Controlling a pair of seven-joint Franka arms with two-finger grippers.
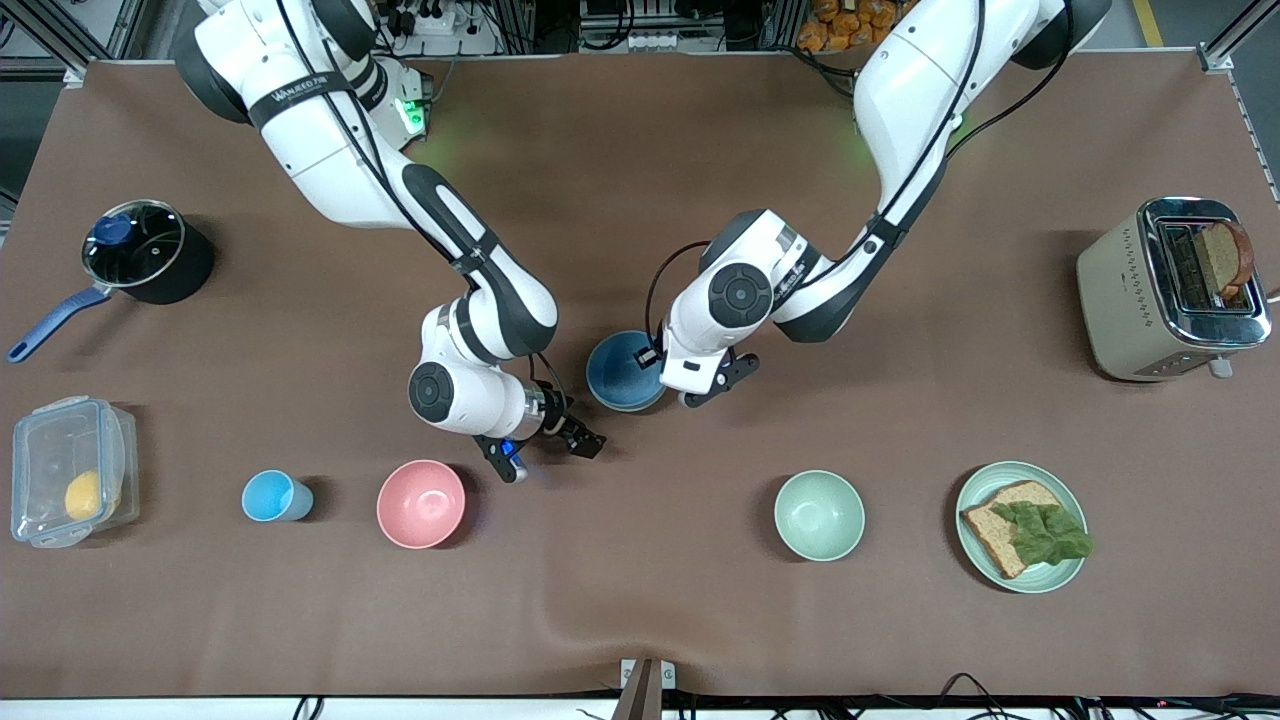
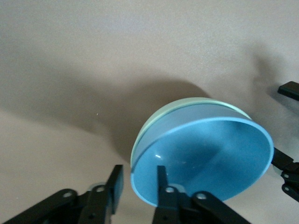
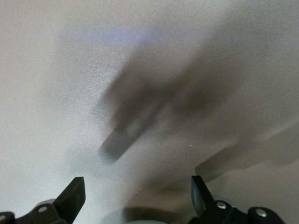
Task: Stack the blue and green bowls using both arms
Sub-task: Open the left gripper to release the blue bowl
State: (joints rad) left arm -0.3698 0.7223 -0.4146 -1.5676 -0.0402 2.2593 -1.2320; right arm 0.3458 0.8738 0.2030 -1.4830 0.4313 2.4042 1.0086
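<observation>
Front view shows the blue bowl [image 1: 622, 372] sitting mid-table, nested inside the green bowl [image 2: 154, 122], whose sage rim peeks out around it in the left wrist view. Left gripper [image 1: 672, 385] stands at the stack's edge, its fingers [image 2: 161, 179] parted to either side of the bowls' wall, one inside and one outside, with no firm clamp visible. Right gripper [image 1: 548, 442] hangs low over bare tabletop between the stack and the pink bowl [image 1: 421, 503], fingers [image 3: 74, 193] spread wide and empty. Nearer the camera rest a light-blue cup [image 1: 274, 496] and a mint-green bowl [image 1: 819, 515].
</observation>
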